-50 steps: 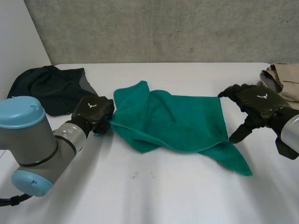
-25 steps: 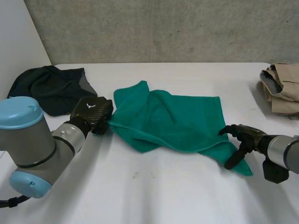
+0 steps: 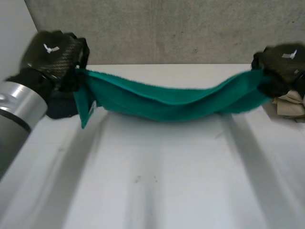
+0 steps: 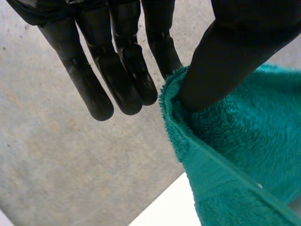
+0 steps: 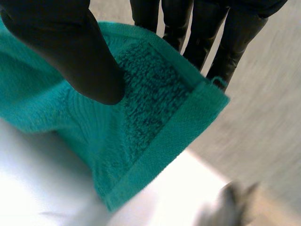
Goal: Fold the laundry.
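Nearest, bare white table (image 3: 157,191). Above it, slung sagging in the air: green towel (image 3: 171,102), one corner pinched under left hand (image 3: 55,52) thumb, the opposite corner under right hand (image 3: 281,59) thumb. Soft, light, limp terry, likely best gripped at hemmed corners.

The white bench (image 3: 157,191) is bare over its middle and all the way to 6 o'clock, apart from a few small dark specks (image 3: 138,179) just short of centre. At about 10 o'clock a dark garment (image 3: 61,108) lies crumpled on it, partly hidden by the left robot hand (image 3: 53,53). At about 2 o'clock, by the bench's edge, a beige garment (image 3: 289,106) lies bunched, partly behind the right robot hand (image 3: 281,64). The green towel (image 3: 171,102) hangs above the bench, pinched at each end by a robot hand.
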Tool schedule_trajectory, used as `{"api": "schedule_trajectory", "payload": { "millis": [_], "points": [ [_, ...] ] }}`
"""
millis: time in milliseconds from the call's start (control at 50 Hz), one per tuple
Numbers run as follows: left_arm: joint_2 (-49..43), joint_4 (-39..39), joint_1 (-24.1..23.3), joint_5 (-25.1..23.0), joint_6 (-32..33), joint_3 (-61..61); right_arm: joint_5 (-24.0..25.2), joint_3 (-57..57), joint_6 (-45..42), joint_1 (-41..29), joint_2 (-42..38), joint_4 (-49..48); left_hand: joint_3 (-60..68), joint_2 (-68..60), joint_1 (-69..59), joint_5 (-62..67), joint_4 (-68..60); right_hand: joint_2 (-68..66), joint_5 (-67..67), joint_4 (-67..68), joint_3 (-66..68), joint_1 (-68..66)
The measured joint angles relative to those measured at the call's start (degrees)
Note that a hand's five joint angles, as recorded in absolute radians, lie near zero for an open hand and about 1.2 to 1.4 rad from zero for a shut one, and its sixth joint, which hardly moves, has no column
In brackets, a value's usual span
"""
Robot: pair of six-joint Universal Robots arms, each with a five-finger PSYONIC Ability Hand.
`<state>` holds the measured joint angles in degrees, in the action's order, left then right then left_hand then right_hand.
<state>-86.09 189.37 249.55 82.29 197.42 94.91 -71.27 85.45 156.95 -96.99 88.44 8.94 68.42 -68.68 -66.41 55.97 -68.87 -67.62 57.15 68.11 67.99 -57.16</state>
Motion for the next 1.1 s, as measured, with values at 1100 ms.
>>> {"api": "schedule_trajectory", "payload": {
  "millis": [1100],
  "points": [
    [-24.7, 28.9, 1.1, 6.0, 14.0, -9.5, -15.4, -10.7, -14.9, -12.7, -22.9, -41.0, 0.1, -0.1, 0.0, 0.0, -0.1, 0.0, 0.1, 0.3, 0.1, 0.0]
  ]
}}
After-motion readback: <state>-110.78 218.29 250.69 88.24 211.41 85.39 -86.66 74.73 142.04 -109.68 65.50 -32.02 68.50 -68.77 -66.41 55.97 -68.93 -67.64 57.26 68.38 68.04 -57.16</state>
